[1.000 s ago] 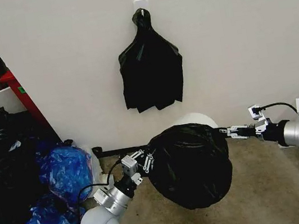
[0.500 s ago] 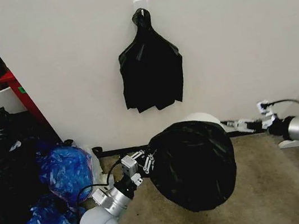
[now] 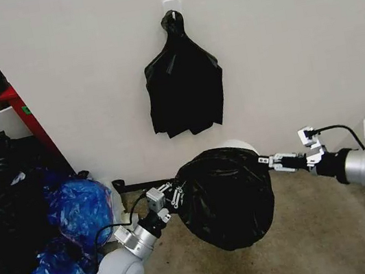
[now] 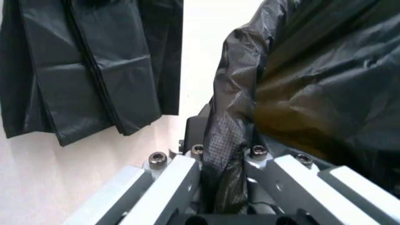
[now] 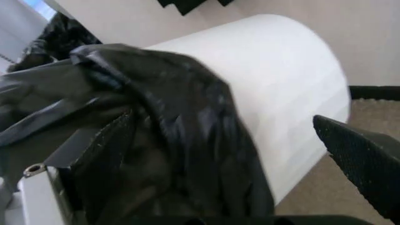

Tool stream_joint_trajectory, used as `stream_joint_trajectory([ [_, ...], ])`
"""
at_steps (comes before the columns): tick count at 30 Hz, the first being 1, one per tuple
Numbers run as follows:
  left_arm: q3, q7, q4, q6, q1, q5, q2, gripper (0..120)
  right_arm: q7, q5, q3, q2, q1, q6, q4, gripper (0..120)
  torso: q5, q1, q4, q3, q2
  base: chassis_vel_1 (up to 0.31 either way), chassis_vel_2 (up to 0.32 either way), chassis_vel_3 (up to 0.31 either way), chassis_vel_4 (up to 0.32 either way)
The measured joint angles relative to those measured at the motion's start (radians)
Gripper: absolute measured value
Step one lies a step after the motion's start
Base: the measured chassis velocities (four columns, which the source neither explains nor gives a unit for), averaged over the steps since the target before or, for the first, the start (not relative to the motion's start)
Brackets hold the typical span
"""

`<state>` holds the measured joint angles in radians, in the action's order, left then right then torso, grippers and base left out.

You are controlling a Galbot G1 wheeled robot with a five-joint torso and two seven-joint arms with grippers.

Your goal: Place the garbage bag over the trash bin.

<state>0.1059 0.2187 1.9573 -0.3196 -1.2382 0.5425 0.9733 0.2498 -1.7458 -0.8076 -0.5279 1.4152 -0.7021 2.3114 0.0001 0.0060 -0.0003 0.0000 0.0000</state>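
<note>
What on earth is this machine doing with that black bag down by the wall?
It is trying to fit the garbage bag over the trash bin, a small white bucket by the wall. The left tool is clamped on the bag's edge on one side. The right tool is at the opposite edge, its fingers spread with bag plastic draped between them. The bag billows in front of the bin and covers it only partly.

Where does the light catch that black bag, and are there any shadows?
Head view: soft even light, faint gloss streaks on the garbage bag, hardly any shadow behind the hanging black bunch. Left wrist view: light glows brownish through the bag's thin film above the left claw. Right wrist view: the trash bin is bright, glare-free.
</note>
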Motion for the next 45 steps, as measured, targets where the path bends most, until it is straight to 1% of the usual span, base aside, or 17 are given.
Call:
stream_joint_trajectory([
  [3,0.001,0.012,0.014,0.0,-0.005,0.003,-0.002,1,-0.011,0.022,0.01,-0.003,-0.007,0.004,-0.027,100,-0.0001,0.0,0.0,0.0,0.0,0.0,0.0,0.0,0.0],
  [9,-0.003,0.028,0.04,0.0,-0.016,0.003,-0.003,1,-0.083,0.096,0.018,0.008,-0.017,0.015,-0.105,100,0.0,0.0,-0.0001,0.0,0.0,0.0,0.0,0.0,0.0],
  [13,-0.004,0.042,0.064,0.0,-0.03,0.005,-0.011,1,-0.118,0.128,0.067,0.01,-0.066,0.021,-0.178,100,0.0001,0.0,0.0,0.0,0.0,0.0,0.0,0.0,0.0],
  [14,-0.004,0.042,0.064,0.0,-0.03,0.005,-0.011,1,-0.118,0.128,0.067,0.01,-0.066,0.021,-0.178,100,0.0001,0.0,0.0,0.0,0.0,0.0,0.0,0.0,0.0],
  [17,-0.002,0.05,0.073,0.0,-0.037,0.006,-0.013,1,-0.132,0.138,0.112,0.01,-0.115,0.03,-0.216,100,0.0,0.0,0.0,0.0,0.0,0.0,0.0,0.0,0.0],
  [21,0.002,0.055,0.085,0.0,-0.048,0.008,-0.013,1,-0.195,0.185,0.165,0.012,-0.162,0.05,-0.261,100,-0.0001,0.0,0.0001,0.0,0.0,0.0,0.0,0.0,0.0],
  [25,0.001,0.058,0.091,0.001,-0.052,0.009,-0.012,1,-0.231,0.227,0.186,0.012,-0.173,0.073,-0.288,100,0.0,0.0,0.0001,0.0,0.0,0.0,0.0,0.0,0.0],
  [27,-0.001,0.05,0.091,0.007,-0.052,0.013,-0.01,1,-0.236,0.235,0.178,0.011,-0.163,0.077,-0.285,100,0.0,0.0,0.0,0.0,0.0,0.0,0.0,0.0,0.0],
  [30,-0.002,0.036,0.083,0.012,-0.048,0.016,-0.005,1,-0.236,0.235,0.162,0.014,-0.146,0.077,-0.27,100,0.0,0.0,-0.0001,0.0,0.0,0.0,0.0,0.0,0.0],
  [37,-0.007,-0.037,0.021,0.041,-0.03,0.039,0.012,1,-0.232,0.209,0.113,0.04,-0.117,0.068,-0.241,100,-0.0003,0.0,-0.0001,0.0,0.0,0.0,0.0,0.0,0.0],
  [45,-0.006,-0.033,-0.045,0.05,-0.027,0.061,0.024,1,-0.201,0.127,0.068,0.055,-0.109,0.062,-0.198,100,-0.0001,0.0,-0.0001,0.0,0.0,0.0,0.0,0.0,0.0],
])
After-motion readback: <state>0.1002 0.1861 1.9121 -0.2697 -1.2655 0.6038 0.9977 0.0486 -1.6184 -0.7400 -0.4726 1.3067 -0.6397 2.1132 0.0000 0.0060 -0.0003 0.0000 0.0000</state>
